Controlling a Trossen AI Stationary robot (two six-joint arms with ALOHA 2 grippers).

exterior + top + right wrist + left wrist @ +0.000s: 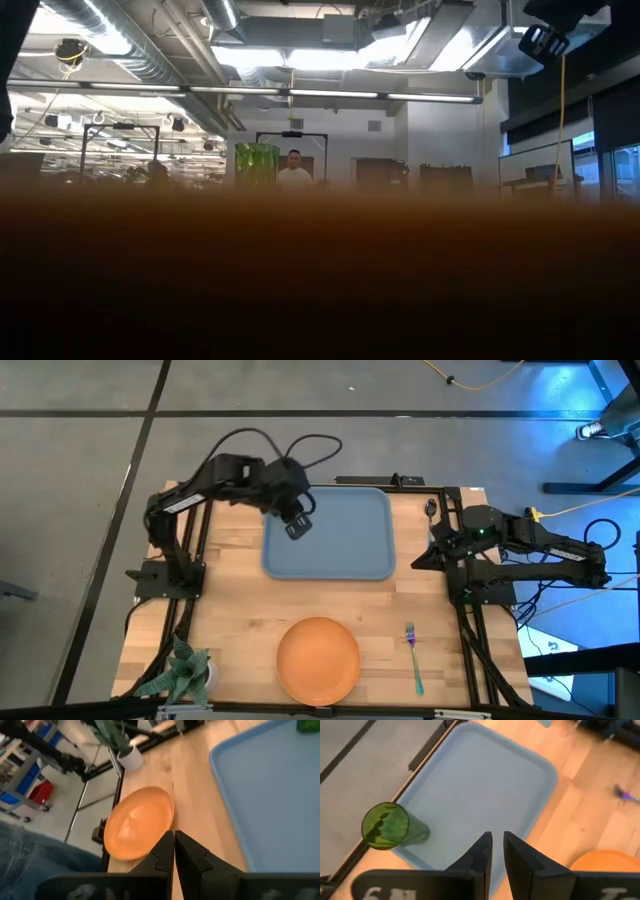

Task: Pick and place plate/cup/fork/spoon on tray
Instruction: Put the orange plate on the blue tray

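The light-blue tray (pixel 340 545) lies at the table's far middle. The green cup (pixel 387 826) stands upright on its base in one tray corner; in the high view my left arm hides it. My left gripper (pixel 298 525) hovers above the tray beside the cup, touching nothing, with only a narrow gap between its fingers (pixel 497 852). The orange plate (pixel 318 660) lies flat near the front edge. The fork (pixel 413 658) lies to the plate's right. The spoon (pixel 431 508) lies by the tray's far right corner. My right gripper (pixel 420 558) moves, shut, at the tray's right side.
A potted leafy plant (pixel 180 672) stands at the near left corner. Bare wood lies between the tray and the plate (pixel 240 600). The low view is mostly filled by an orange blur (pixel 320 290). A person (pixel 294 172) stands far back in the room.
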